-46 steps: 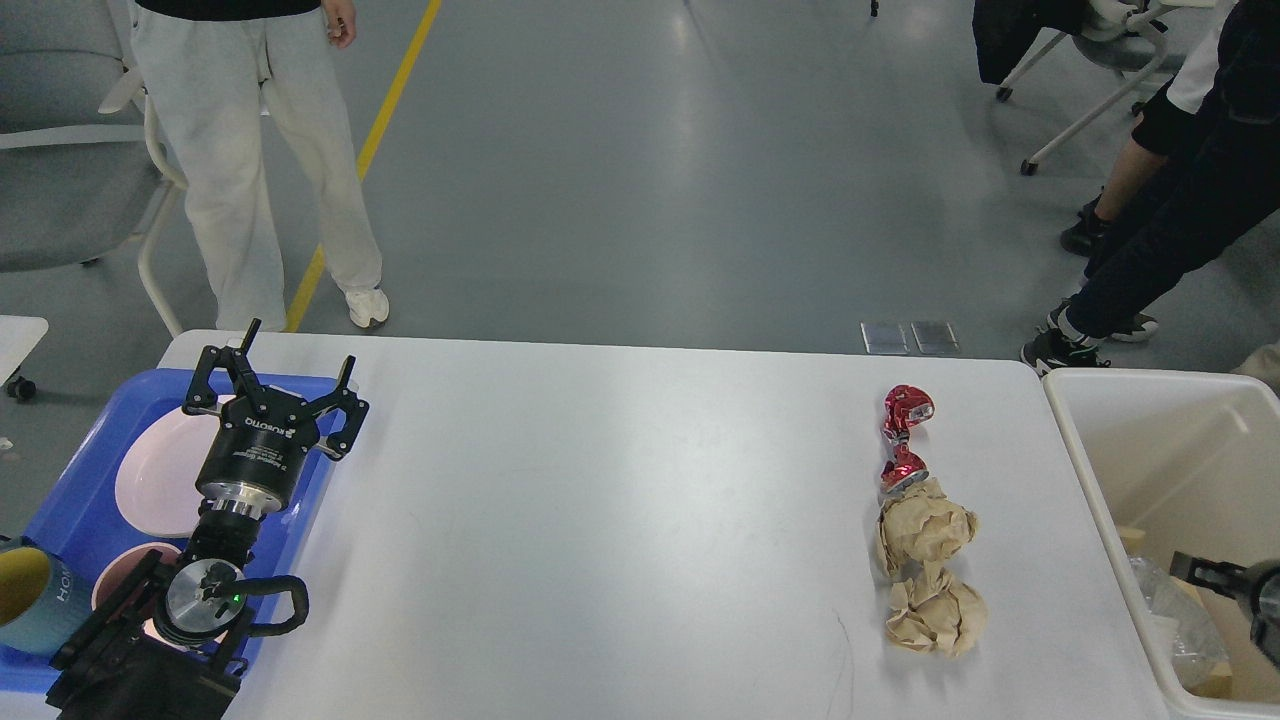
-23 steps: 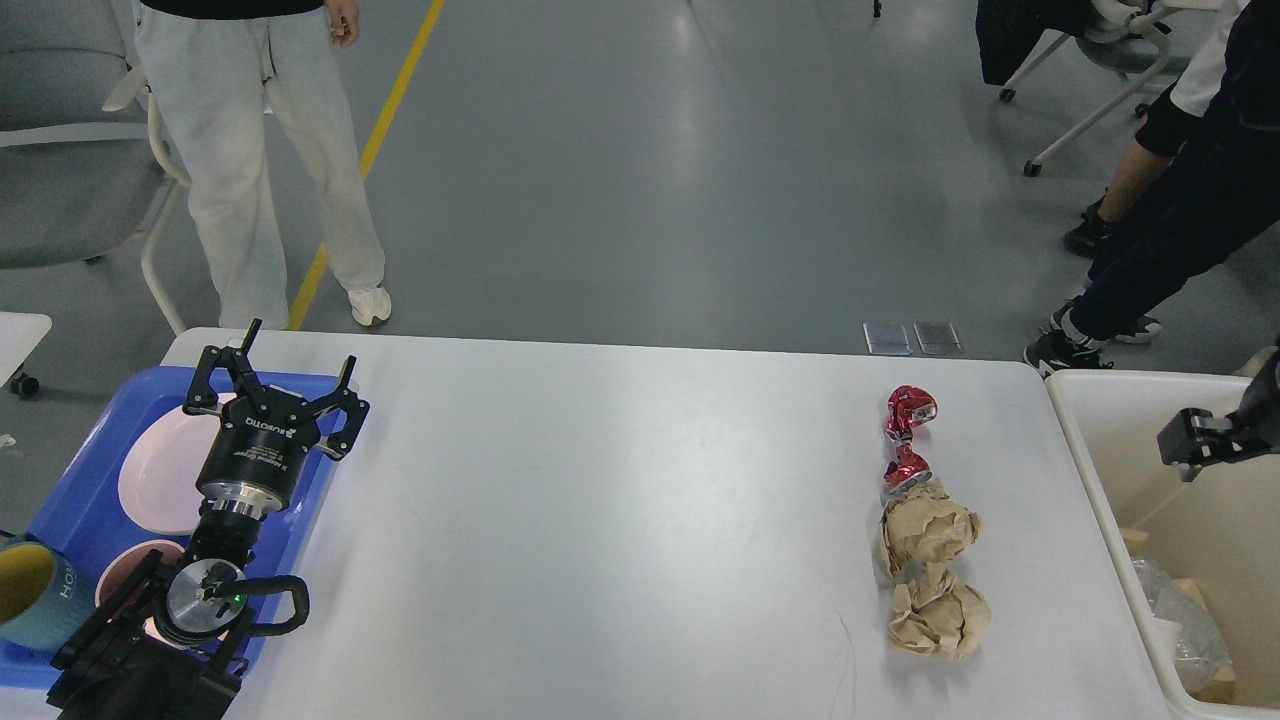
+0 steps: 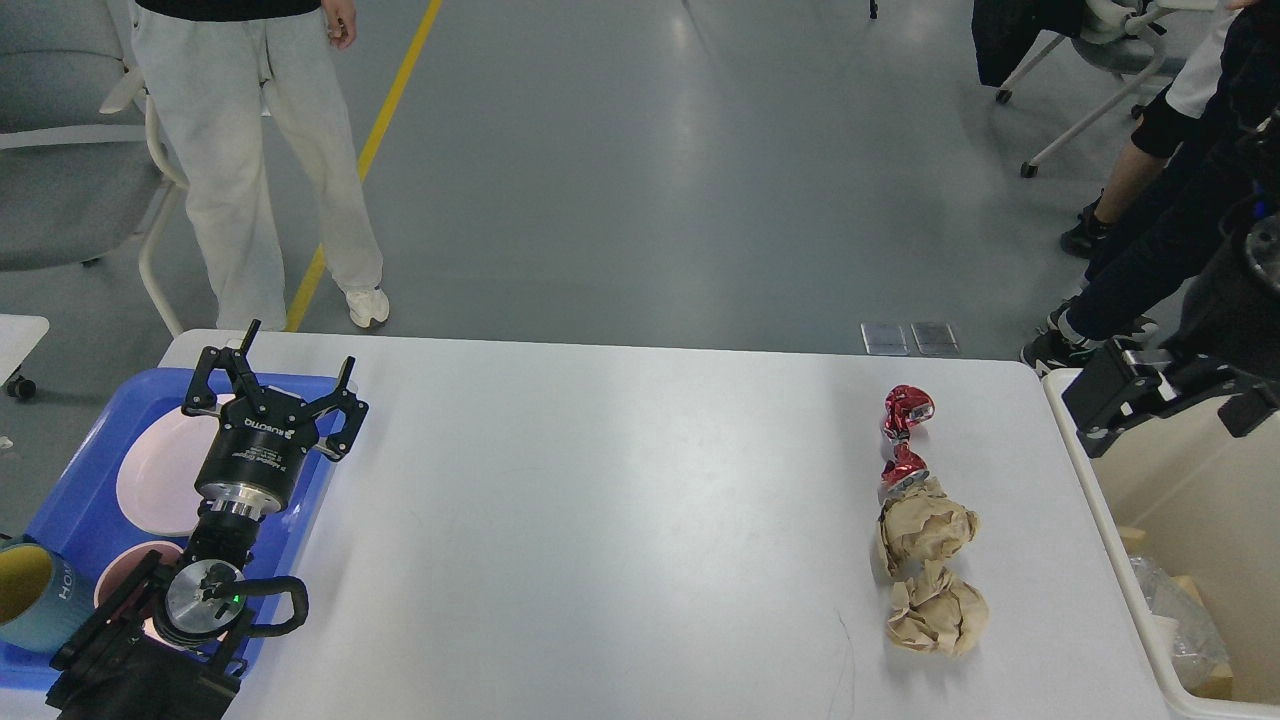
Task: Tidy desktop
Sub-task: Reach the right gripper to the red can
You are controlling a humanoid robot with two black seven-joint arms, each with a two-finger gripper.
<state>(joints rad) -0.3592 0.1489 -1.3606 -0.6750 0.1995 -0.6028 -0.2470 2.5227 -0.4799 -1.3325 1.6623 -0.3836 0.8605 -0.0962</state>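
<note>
The white desktop (image 3: 620,500) carries a crushed red can (image 3: 903,440) at the right, with two crumpled brown paper balls (image 3: 926,526) (image 3: 938,615) just in front of it. My left gripper (image 3: 300,345) stands open and empty over the right edge of the blue tray (image 3: 70,500), far from that litter. My right gripper (image 3: 1175,405) hangs open above the far left corner of the cream-white bin (image 3: 1105,520), holding nothing, to the right of the can.
The blue tray holds a pink plate (image 3: 155,475), a pink bowl (image 3: 120,590) and a teal mug (image 3: 35,600). Clear plastic and scraps lie in the bin. People stand beyond the table's far edge at left and right. An office chair (image 3: 60,180) is at far left.
My right gripper has risen out of the bin and shifted left, now above the bin's far left corner. The left arm and the litter have not moved.
</note>
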